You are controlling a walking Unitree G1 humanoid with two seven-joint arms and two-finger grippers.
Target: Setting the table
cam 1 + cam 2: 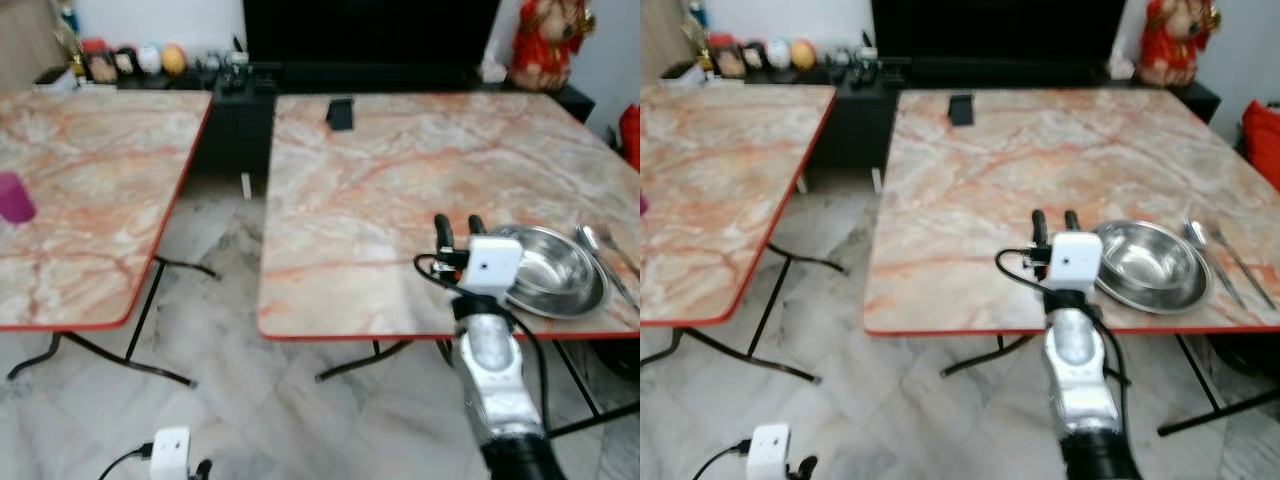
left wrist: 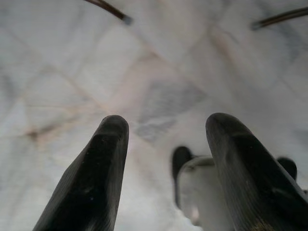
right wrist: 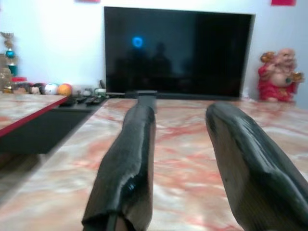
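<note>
Nearby, a steel bowl (image 1: 555, 268) sits beside cutlery (image 1: 608, 255) on the table (image 1: 380, 200).

Right gripper (image 3: 180, 159): fingers apart, well above marble surface (image 3: 183, 144)
Beyond: dark television (image 3: 178, 50), red figurine (image 3: 278, 74)

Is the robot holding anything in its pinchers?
No. The right gripper is open and empty over the table beside the bowl; the left gripper hangs open.
</note>
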